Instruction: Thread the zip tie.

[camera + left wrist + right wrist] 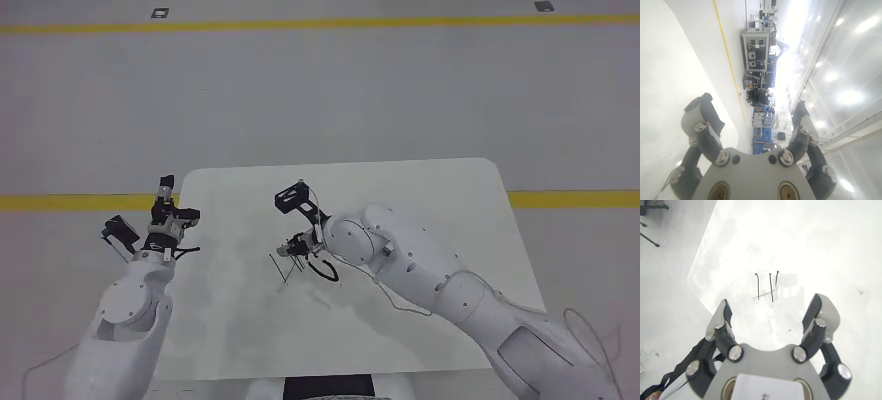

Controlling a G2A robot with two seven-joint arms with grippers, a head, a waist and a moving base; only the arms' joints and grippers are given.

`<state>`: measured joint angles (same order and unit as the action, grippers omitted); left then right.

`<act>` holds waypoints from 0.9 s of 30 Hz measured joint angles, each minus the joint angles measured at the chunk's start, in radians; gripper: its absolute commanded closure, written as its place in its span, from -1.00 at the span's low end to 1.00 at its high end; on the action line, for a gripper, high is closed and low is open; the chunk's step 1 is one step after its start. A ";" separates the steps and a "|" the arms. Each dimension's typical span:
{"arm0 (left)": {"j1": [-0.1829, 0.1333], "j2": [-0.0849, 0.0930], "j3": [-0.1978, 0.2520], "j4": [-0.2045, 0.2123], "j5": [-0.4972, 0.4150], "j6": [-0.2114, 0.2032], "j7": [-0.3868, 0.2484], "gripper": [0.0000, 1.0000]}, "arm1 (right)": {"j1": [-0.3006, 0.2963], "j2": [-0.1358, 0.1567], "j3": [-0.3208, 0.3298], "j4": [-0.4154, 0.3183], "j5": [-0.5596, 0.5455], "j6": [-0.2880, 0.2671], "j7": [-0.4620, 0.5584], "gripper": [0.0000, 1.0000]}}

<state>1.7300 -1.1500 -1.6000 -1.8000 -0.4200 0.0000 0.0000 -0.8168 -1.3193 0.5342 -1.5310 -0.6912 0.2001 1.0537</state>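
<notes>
Over the table [810,247], the right gripper [770,306] hangs with jaws wide and empty; just beyond, near the table's middle, black zip ties [771,287] lie flat, some crossing. Light, thin, springy and slick, one is probably best pinched just behind its square head. At the table's left edge the left gripper [753,111] gapes empty.

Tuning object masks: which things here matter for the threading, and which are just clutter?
Job: thin black plastic zip ties; open right gripper; open left gripper.
Lying about: tiny dark fleck and small dark smudge, both on the white table.
</notes>
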 measured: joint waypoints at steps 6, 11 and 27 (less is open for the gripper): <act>0.000 0.000 0.000 0.000 0.000 0.000 0.000 -1.00 | 0.101 -0.078 -0.117 0.102 -0.009 -0.014 0.067 -1.00; 0.000 0.000 0.000 0.000 0.000 0.000 0.000 -1.00 | 0.170 -0.167 -0.197 0.231 0.028 -0.022 0.078 -1.00; 0.000 0.000 0.000 0.000 0.000 0.000 0.000 -1.00 | 0.185 -0.220 -0.231 0.315 0.029 -0.042 0.069 -1.00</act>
<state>1.7300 -1.1500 -1.6000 -1.8000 -0.4200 0.0000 0.0000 -0.6321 -1.5390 0.3034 -1.2158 -0.6626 0.1580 1.1231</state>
